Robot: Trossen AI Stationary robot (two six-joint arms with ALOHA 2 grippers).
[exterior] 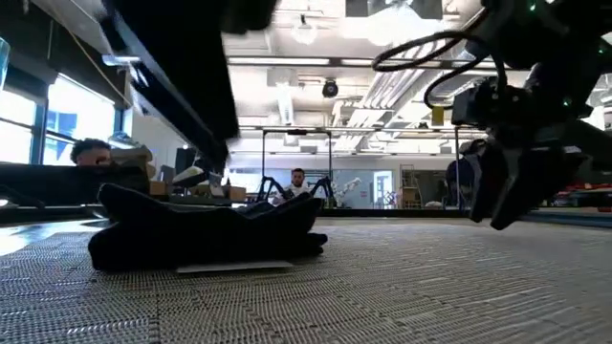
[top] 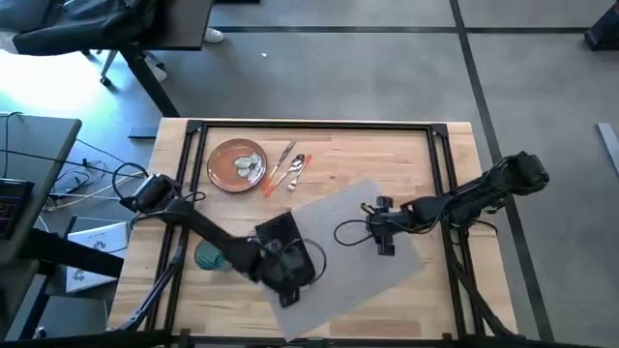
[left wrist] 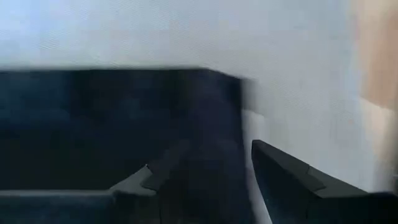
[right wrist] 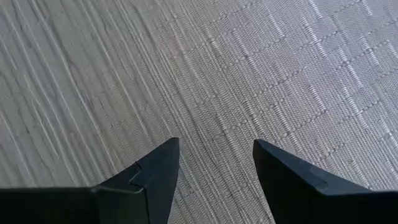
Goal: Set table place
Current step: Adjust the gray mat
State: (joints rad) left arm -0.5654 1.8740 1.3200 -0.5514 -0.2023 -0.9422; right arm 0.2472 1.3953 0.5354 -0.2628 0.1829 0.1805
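Two dark robot arms over a light-wood table point(top: 387, 155) with a black metal frame, seen from above, from table height and from each wrist. Nearest the front edge, a grey woven placemat point(top: 358, 271), lying askew, turned at an angle to the table's sides. On the placemat's left part, a black cloth napkin point(exterior: 210, 234), folded into a low rumpled heap, flat on the weave. Directly above the napkin, the left gripper point(left wrist: 202, 158), its fingers point(left wrist: 286, 180) set well apart with the dark cloth filling the space under and between them; unclear from the blur whether touching the cloth, and no sign of anything pinched. Just beside the placemat's left edge, on bare wood, a teal glass point(top: 206, 255), partly hidden under the left arm. Over the placemat's right part, the right gripper point(right wrist: 216, 142), hanging just above the weave, fingers point(right wrist: 155, 180) spread wide and holding nothing, only grey mat between them. Farther back, near the far left corner of the table and well apart from the placemat, a round orange-brown plate point(top: 237, 164) with a white motif. Just beside the plate on its right, silver cutlery point(top: 290, 166) with orange handles, laid slantwise on the wood, off the placemat. Beyond the table, an open room with bright ceiling lights, a person point(exterior: 298, 180) in the far middle.
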